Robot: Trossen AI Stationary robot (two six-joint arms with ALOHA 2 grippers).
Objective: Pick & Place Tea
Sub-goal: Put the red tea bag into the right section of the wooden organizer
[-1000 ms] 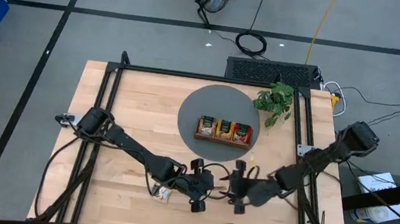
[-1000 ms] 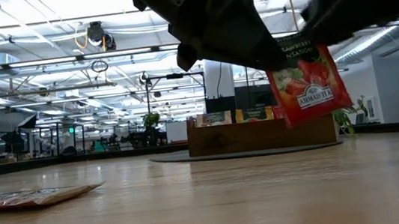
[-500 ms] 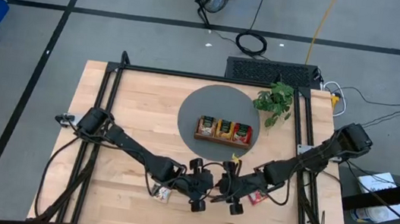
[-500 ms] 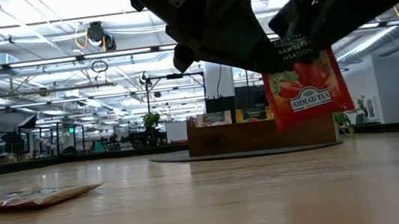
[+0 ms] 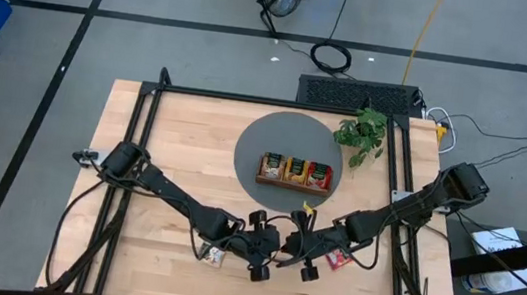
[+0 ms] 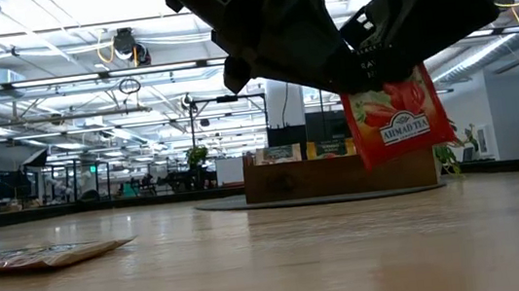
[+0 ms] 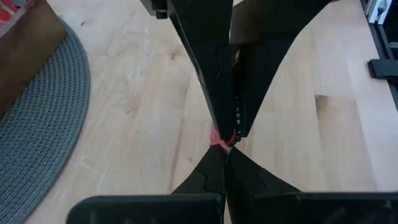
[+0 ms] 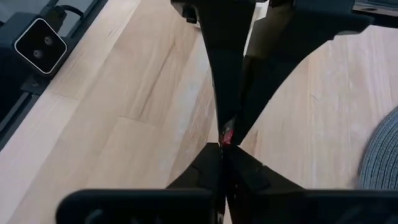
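Observation:
A red tea packet [image 6: 399, 120] hangs between my two grippers above the table's near middle. My left gripper [image 5: 275, 245] comes in from the left and my right gripper [image 5: 292, 244] from the right. Their tips meet, and both are shut on the packet's top. The brown tray [image 5: 294, 184] stands on a round grey mat [image 5: 265, 138] farther back, with red, yellow and beige tea packets upright in its compartments. A beige packet [image 5: 216, 256] lies flat on the wood under my left arm. My left gripper pinches the red packet's top edge [image 7: 217, 135] between its two shut fingers, slanting down from the table's left. The packet hangs below, tilted, clear of the table. My right gripper pinches the same top edge [image 8: 227, 134] between its two fingers, coming from the table's right, tip to tip with the left gripper. The packet's red body [image 6: 405, 134] hangs free below both.
A green plant [image 5: 361, 131] stands at the mat's far right. Another red packet [image 5: 335, 261] lies on the table under my right arm. Black frame rails [image 5: 142, 153] run along the table's left and right sides. Bare wood lies to the far left.
My right gripper has moved toward the table's left, up to the left gripper, and has shut on the top of the hanging red packet. The packet has stayed hanging in nearly the same place, held by my left gripper throughout.

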